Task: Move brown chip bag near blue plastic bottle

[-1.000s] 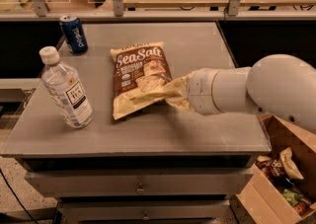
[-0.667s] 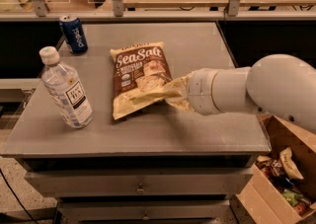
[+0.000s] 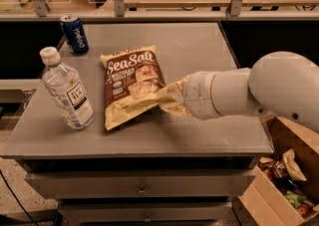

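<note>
The arm (image 3: 249,93) comes in from 3 o'clock, low and nearly level over the table (image 3: 199,46), with its white wrist pointing toward 9. The gripper (image 3: 179,100) is at the bag's (image 3: 132,88) 4 o'clock corner, which is lifted and folded over it, and the corner is clamped. The bag lies mid-table. The bottle (image 3: 67,95) is near it at 9 o'clock, not touching, and the can (image 3: 75,33) is at 11.

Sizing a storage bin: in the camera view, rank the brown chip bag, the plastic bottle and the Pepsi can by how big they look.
1. brown chip bag, largest.
2. blue plastic bottle.
3. Pepsi can, smallest, though farthest from the camera.
The gripper is at the bag's lower right corner.
</note>
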Robot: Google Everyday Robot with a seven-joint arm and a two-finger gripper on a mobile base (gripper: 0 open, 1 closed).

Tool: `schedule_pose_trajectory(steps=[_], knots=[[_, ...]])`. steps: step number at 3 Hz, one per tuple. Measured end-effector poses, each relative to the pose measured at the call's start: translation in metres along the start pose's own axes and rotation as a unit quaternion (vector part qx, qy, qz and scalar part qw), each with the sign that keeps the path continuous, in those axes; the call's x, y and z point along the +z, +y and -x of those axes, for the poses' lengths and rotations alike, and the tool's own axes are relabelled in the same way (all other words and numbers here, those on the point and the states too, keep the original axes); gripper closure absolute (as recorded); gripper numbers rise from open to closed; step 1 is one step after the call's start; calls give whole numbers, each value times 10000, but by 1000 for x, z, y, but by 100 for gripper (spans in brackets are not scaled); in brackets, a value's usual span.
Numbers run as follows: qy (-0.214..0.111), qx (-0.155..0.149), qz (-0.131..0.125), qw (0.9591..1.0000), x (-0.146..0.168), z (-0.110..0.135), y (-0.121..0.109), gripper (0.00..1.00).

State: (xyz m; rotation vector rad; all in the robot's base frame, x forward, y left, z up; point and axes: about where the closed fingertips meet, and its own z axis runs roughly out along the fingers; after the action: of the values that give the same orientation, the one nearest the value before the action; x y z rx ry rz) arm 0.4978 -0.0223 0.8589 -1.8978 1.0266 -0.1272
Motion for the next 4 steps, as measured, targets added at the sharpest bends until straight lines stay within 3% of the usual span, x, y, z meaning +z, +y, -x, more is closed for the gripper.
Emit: schedule_pose_trajectory(steps=[1, 4], knots=[[-157, -29, 90, 9998, -3, 11, 8, 100], [-188, -149, 327, 9992, -12, 21, 7, 35]])
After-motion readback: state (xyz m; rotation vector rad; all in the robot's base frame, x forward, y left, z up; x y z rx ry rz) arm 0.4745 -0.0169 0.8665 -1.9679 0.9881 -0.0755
